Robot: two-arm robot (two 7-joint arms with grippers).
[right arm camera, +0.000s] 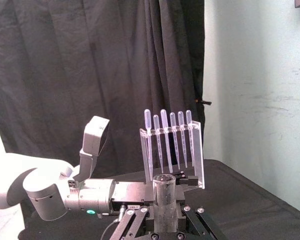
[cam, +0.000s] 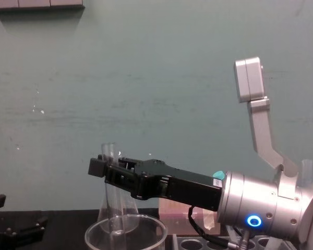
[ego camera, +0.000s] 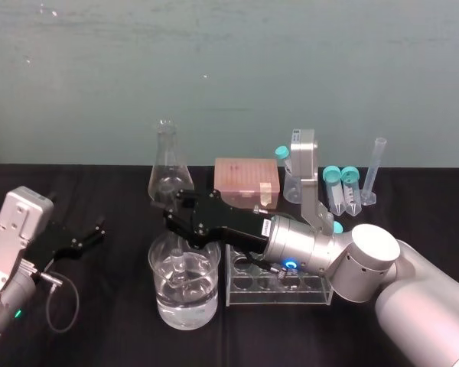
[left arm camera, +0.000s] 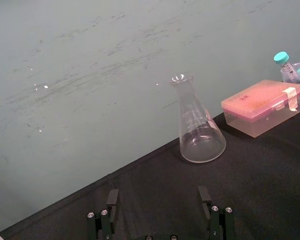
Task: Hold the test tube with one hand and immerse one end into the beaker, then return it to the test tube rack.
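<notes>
1. Hand (ego camera: 177, 220): stretched leftward from near right, above the beaker (ego camera: 185, 306), fingers clamped on the test tube (right arm camera: 164, 197).
2. Test tube rack (ego camera: 275, 297): just right of the beaker, beneath the hand's wrist.
3. Beaker: near centre, part filled with clear liquid.
4. Left gripper (ego camera: 99, 229): parked at left, fingers spread wide, empty.
5. Test tube: upright, lower end down inside the beaker.

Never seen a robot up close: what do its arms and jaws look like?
The right arm is a thick, rounded silver tube; its wrist bears a glowing blue ring and a thin black cable, then the long black right gripper. A silver bracket rises from it. The left arm is silver, with a green light, a looping cable and the smaller black left gripper.
</notes>
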